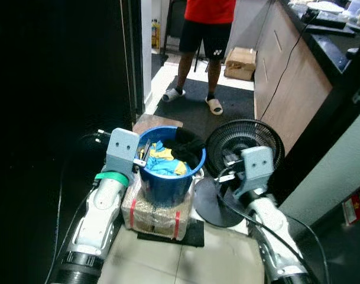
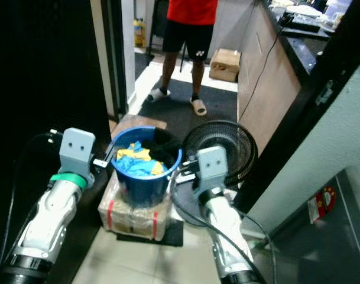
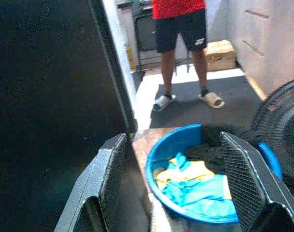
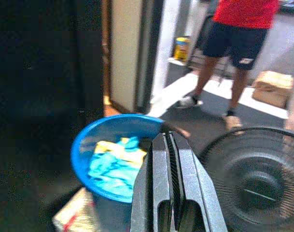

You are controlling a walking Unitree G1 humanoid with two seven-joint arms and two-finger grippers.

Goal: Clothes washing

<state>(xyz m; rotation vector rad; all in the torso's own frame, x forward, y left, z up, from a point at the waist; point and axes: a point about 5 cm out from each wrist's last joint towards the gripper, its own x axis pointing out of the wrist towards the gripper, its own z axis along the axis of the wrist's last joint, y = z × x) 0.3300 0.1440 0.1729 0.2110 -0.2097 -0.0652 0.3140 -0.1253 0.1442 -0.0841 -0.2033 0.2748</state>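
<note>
Fingers (image 3: 108, 179) of the left gripper (image 3: 175, 186) spread wide, right gripper (image 4: 172, 186) clenched empty; the bucket (image 1: 165, 177) could tip off its wrapped box (image 1: 156, 216) if nudged.

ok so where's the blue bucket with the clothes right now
The blue bucket sits between the robot's two arms in the eye views, on top of a wrapped box on the floor, with the black fan just to its right.

The person (image 1: 206, 35) is cut off above the waist, and the room's left side is too dark to read.
</note>
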